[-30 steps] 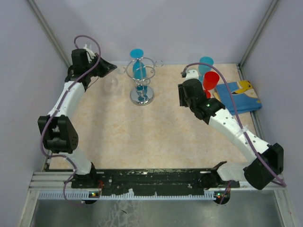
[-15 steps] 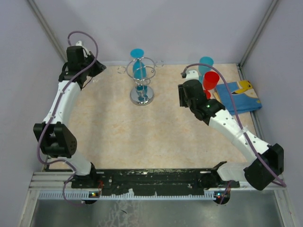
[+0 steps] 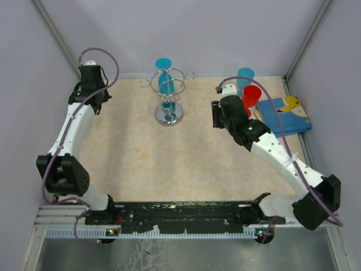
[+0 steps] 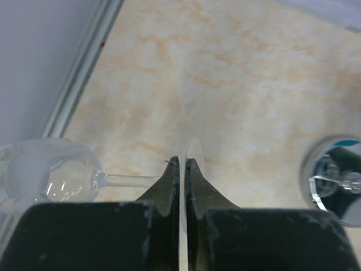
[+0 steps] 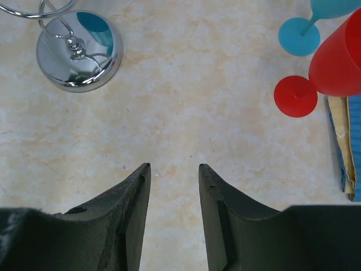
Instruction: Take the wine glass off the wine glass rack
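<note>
Left gripper (image 4: 181,169): clamped on foot of glass (image 4: 45,176); swung it away over the last second, left rack (image 4: 334,176) well off to its right, so judged removal done. Lay sideways, stem running leftward from fingertips, bowl pointing left. Right gripper (image 5: 174,169): apart, empty.

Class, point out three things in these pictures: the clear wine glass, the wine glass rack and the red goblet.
clear wine glass (image 4: 48,172), left wrist view, on its bowl.
wine glass rack (image 5: 79,53), right wrist view, on its round chrome base.
red goblet (image 5: 338,65), right wrist view, on its bowl.
</note>
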